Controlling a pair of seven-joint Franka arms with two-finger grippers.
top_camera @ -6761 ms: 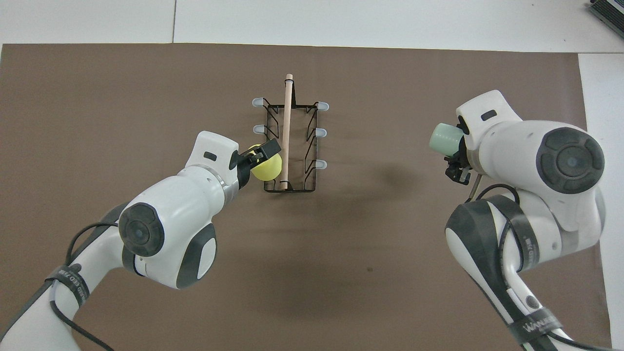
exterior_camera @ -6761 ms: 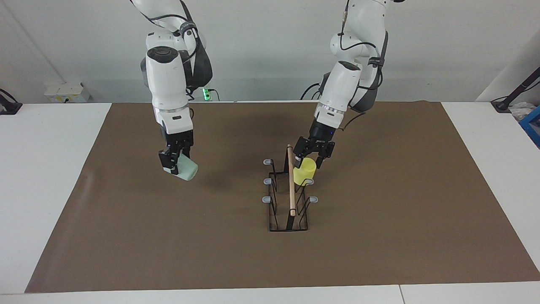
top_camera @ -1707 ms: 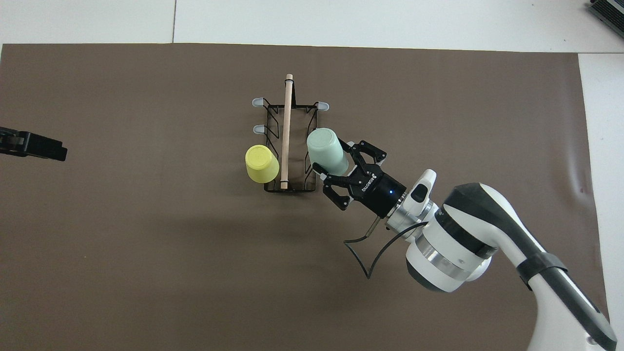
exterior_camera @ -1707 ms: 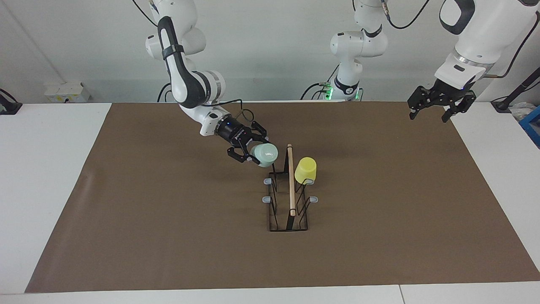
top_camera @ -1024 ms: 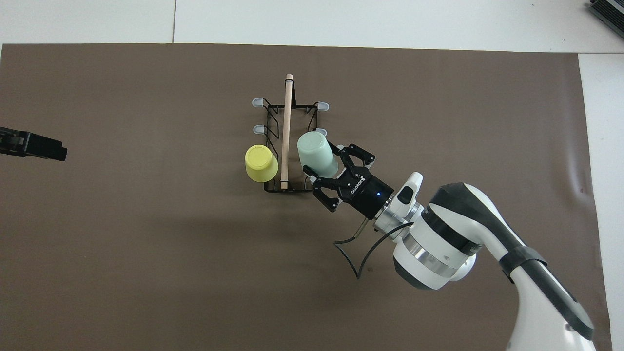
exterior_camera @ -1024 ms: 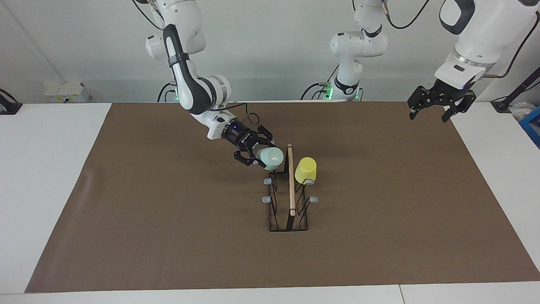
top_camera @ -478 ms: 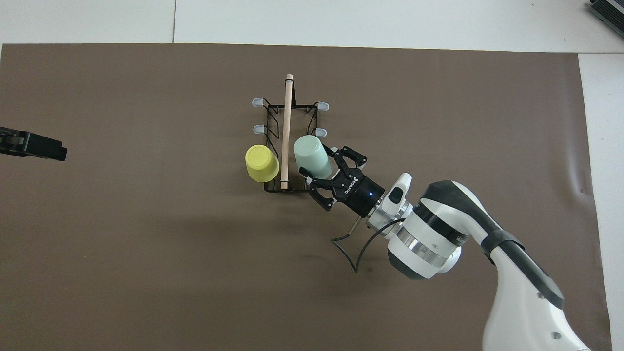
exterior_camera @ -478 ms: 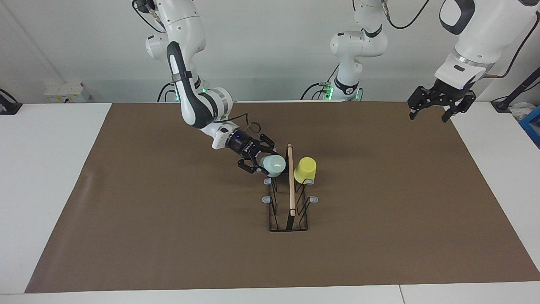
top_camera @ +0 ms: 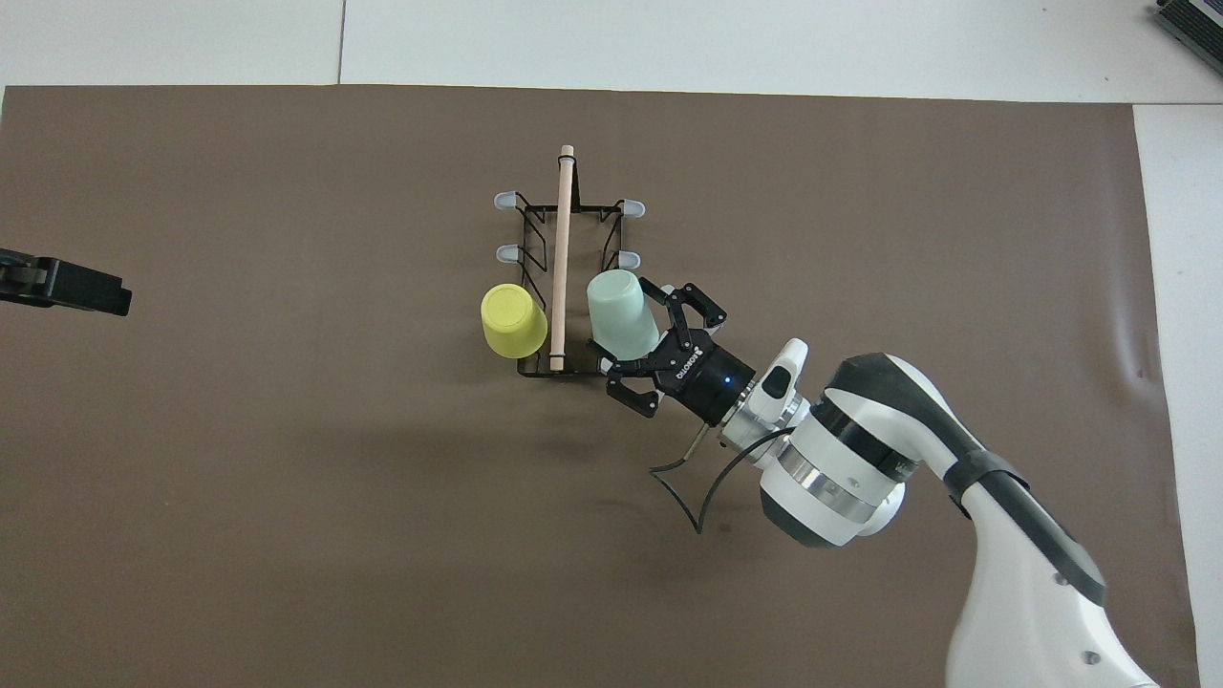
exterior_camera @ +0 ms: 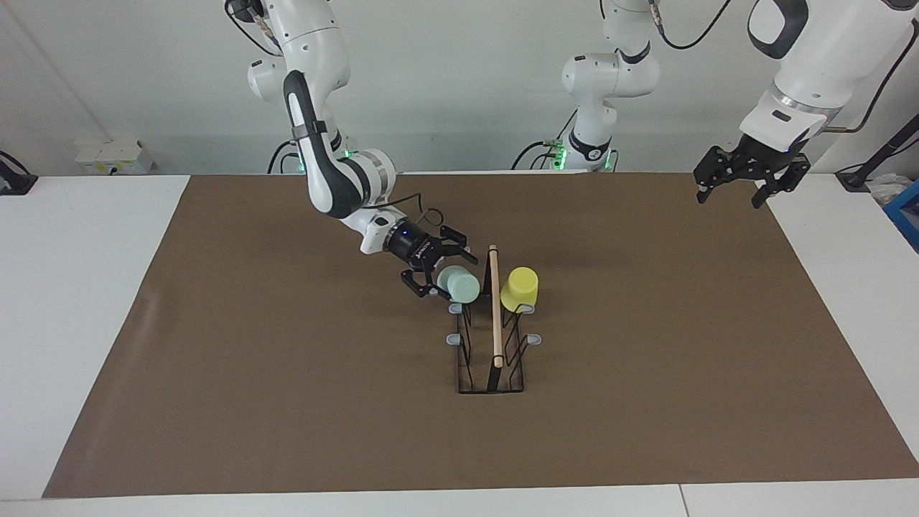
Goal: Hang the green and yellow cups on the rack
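The black wire rack [exterior_camera: 495,316] [top_camera: 562,248] with its wooden top bar stands mid-mat. The yellow cup [exterior_camera: 520,289] [top_camera: 511,318] hangs upside down on a prong toward the left arm's end of the table. The pale green cup [exterior_camera: 463,285] [top_camera: 621,311] sits tilted on a prong of the rack's other row. My right gripper [exterior_camera: 441,271] [top_camera: 638,339] is open, its fingers spread on either side of the green cup's mouth end. My left gripper [exterior_camera: 743,183] [top_camera: 57,287] waits open and empty, raised over the mat's corner.
The brown mat [exterior_camera: 287,395] covers most of the white table. A small white box [exterior_camera: 115,154] sits at the table's edge near the right arm's base. Part of a blue box [exterior_camera: 906,208] shows past the left arm's end.
My right gripper's fingers have spread apart and the green cup has dropped onto its prong, tipping toward the rack's bar. The left arm has moved up and away from the yellow cup.
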